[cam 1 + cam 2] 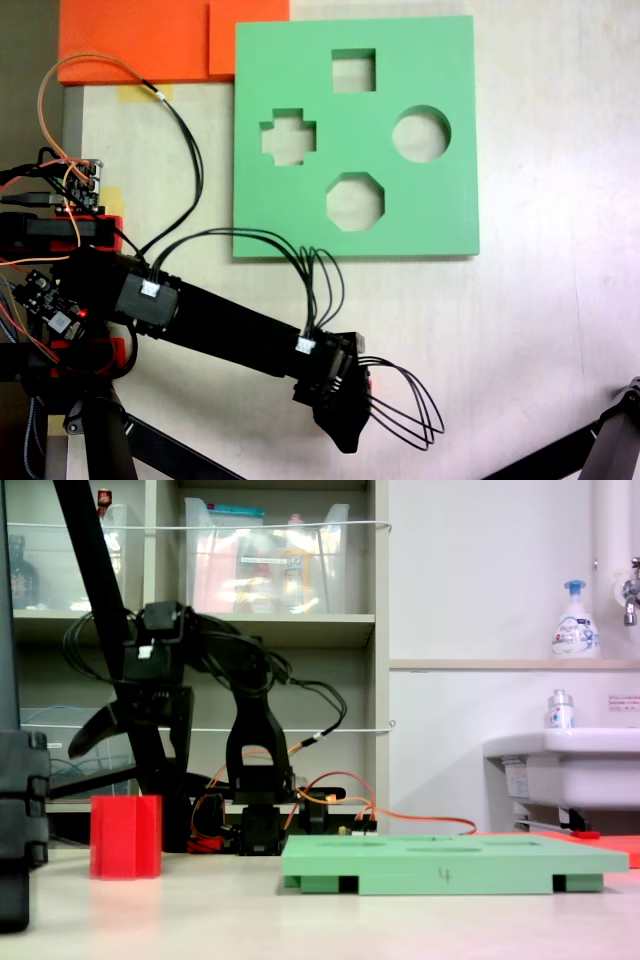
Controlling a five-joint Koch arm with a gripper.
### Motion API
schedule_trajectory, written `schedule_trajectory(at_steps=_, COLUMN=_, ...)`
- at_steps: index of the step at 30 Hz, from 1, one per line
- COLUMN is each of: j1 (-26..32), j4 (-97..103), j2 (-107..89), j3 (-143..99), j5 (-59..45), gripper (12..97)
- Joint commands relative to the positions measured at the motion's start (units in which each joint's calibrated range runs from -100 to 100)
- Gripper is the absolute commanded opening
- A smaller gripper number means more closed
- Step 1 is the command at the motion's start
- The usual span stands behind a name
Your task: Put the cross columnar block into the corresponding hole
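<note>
The cross columnar block (pixel 125 837) is bright red and stands upright on the table, left of the green foam board (pixel 450 865). My gripper (pixel 125 765) hangs just above the block and is open, one jaw splayed to the left and nothing between the jaws. From above, my gripper (pixel 345 425) covers most of the block, leaving a red sliver (pixel 372 383) at its right side. The corresponding hole (pixel 288 137), a plus-shaped cutout, lies in the left part of the green board (pixel 450 200), well away from the gripper.
The board also has square (pixel 353 70), round (pixel 421 134) and octagonal (pixel 355 201) cutouts. Orange foam sheets (pixel 140 40) lie at the top left. The arm's base, circuit board and wires (pixel 70 190) fill the left edge. A tripod leg (pixel 610 440) enters at the lower right.
</note>
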Motion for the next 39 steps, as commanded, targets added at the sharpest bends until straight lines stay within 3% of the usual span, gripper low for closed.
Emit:
schedule_trajectory(at_steps=1, j1=-0.24, j4=-4.11, j2=-3.88, j3=0.48, j5=-0.1, gripper=74.4)
schedule_trajectory(at_steps=6, j1=-0.39, j4=-4.11, j2=-8.21, j3=-1.91, j5=0.2, gripper=63.2)
schedule_trajectory(at_steps=34, j1=-1.12, j4=-2.57, j2=-23.02, j3=-19.06, j5=1.86, gripper=63.2)
schedule_trajectory(at_steps=39, j1=-1.12, j4=-2.47, j2=-23.72, j3=-18.86, j5=1.9, gripper=67.2)
